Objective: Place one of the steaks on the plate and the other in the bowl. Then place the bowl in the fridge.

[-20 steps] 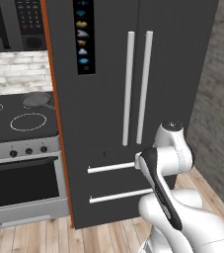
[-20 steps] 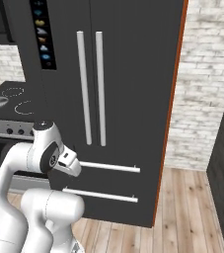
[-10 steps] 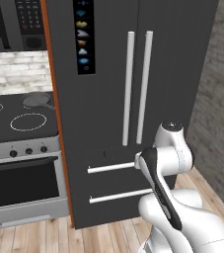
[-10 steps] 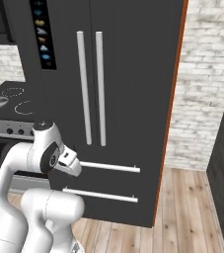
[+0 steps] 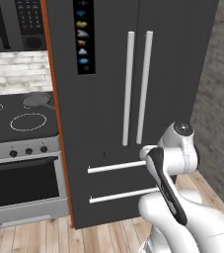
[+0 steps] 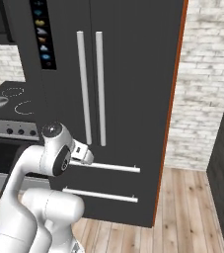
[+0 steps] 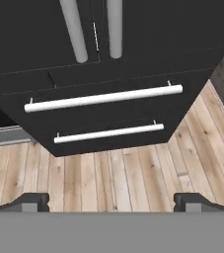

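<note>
Only the arm has moved slightly; pincer seemingly wide open, empty, facing fridge.

Fridge top cut off (perhaps closed).

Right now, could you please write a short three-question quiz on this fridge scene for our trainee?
1. True or false: the fridge doors are shut.
2. How many horizontal bar handles sit on the drawers?
3. What lies left of the fridge: A) the stove, B) a sink, C) a table?

Key: 1 true; 2 two; 3 A. The jaws of the gripper stand wide apart, holding nothing, over the wooden floor.
</note>
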Robot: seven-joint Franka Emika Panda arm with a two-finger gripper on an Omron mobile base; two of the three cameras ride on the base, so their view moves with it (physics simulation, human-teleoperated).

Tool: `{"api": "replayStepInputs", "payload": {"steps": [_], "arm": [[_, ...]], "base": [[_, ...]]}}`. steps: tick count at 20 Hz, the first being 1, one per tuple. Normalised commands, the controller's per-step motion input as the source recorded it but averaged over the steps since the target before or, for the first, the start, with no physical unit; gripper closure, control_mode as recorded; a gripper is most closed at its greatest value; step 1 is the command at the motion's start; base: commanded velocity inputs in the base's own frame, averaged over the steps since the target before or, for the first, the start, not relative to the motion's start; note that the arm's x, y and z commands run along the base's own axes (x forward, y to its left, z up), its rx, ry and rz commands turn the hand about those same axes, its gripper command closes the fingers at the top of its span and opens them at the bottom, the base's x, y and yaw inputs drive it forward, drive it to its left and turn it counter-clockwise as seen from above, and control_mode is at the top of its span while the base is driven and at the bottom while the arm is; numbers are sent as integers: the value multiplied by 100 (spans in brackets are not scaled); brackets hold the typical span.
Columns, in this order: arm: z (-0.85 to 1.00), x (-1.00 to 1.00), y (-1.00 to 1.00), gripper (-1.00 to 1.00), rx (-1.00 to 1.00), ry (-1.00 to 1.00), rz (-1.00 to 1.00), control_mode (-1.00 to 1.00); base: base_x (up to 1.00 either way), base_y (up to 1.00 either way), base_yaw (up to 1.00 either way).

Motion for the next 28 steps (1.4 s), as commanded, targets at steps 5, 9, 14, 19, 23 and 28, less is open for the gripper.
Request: {"api": "replayStepInputs", "payload": {"steps": [5, 9, 14, 19, 23, 28], "arm": [[60, 98, -10, -100, -15, -16, 0, -100], [86, 48, -6, -100, -5, -1, 0, -100], [60, 4, -13, -100, 0, 0, 5, -100], [0, 8, -23, -100, 4, -1, 1, -100], [19, 35, -10, -100, 1, -10, 0, -100], [43, 13, -1, -100, 7, -3, 0, -100]], "base": [[0, 0, 0], [0, 0, 0], [0, 0, 0], [0, 0, 0], [0, 0, 0], [0, 0, 0]]}}
